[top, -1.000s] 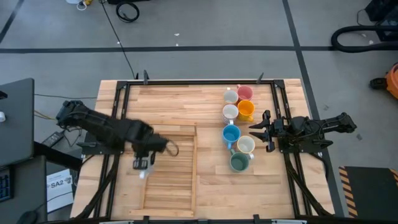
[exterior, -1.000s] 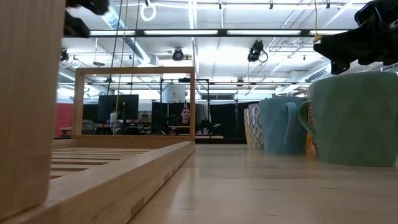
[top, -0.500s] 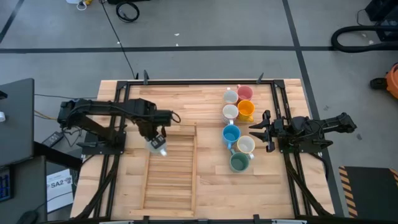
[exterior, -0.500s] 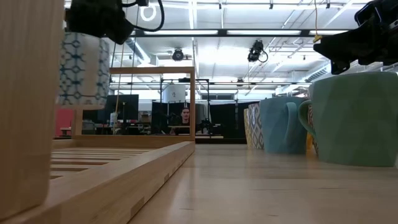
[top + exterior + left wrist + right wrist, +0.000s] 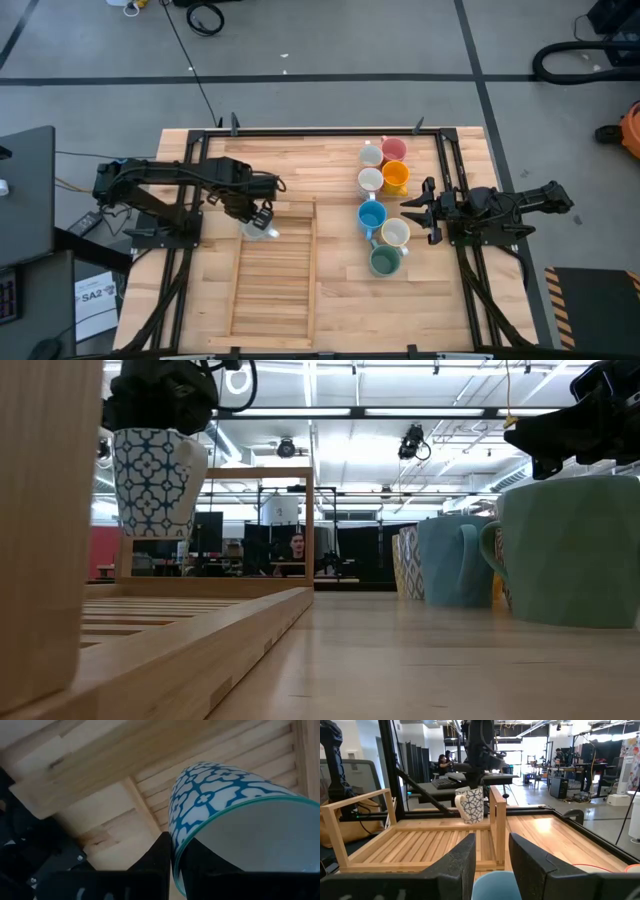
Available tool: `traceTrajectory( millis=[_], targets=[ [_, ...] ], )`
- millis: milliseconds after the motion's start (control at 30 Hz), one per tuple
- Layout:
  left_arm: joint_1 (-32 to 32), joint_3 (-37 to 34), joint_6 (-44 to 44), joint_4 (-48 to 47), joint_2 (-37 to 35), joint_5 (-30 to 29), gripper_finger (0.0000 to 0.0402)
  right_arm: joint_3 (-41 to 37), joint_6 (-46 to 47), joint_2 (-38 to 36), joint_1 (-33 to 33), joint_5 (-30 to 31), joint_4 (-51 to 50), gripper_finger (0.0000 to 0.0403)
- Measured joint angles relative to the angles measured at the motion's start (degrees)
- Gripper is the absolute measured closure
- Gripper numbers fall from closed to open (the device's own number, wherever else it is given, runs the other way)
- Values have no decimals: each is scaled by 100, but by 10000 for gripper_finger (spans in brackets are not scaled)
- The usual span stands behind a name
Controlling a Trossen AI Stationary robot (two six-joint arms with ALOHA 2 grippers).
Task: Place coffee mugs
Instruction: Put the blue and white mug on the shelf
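My left gripper (image 5: 256, 213) points down and is shut on a white mug with a blue pattern (image 5: 263, 229), held over the far left corner of the slatted wooden tray (image 5: 275, 285). In the low view this mug (image 5: 155, 478) hangs above the slats. Several other mugs stand upright on their bases in two rows at the table's right: white (image 5: 371, 154), pink (image 5: 394, 149), orange (image 5: 396, 177), blue (image 5: 371, 215) and teal (image 5: 385, 261) among them. My right gripper (image 5: 412, 210) waits open and level beside the blue mug, touching nothing. My left gripper pinches the patterned mug's rim (image 5: 176, 851) between its two fingers, one finger (image 5: 205, 867) inside the mug and one outside against the wall. The fingers come from above, pointing down. The mug hangs upright below them, lifted clear of the tray.
The tray has raised wooden corner posts and rails (image 5: 497, 822) around its slatted floor. Black frame rails (image 5: 447, 170) run along the table's left and right sides. Bare tabletop (image 5: 290, 160) lies beyond the tray's far end. A person sits far off in the room (image 5: 297, 547).
My left gripper has carried the patterned mug from the tray's left rail toward the table's far edge and a little to the right, rolling about its downward axis. The mug has stayed upright and clear of the tray, turning with the gripper.
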Motion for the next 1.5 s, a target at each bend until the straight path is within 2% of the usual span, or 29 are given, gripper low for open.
traceTrajectory(
  millis=[667,1200,1500],
  targets=[
    [-46,-32,-799,-9,187,-218,374,0,0,0,0,0,0,279],
    [-33,-1065,-651,739,270,-177,374,0,0,1,0,-2,0,279],
    [-32,-1111,-645,818,269,-175,362,0,0,0,2,-2,0,279]
  ],
)
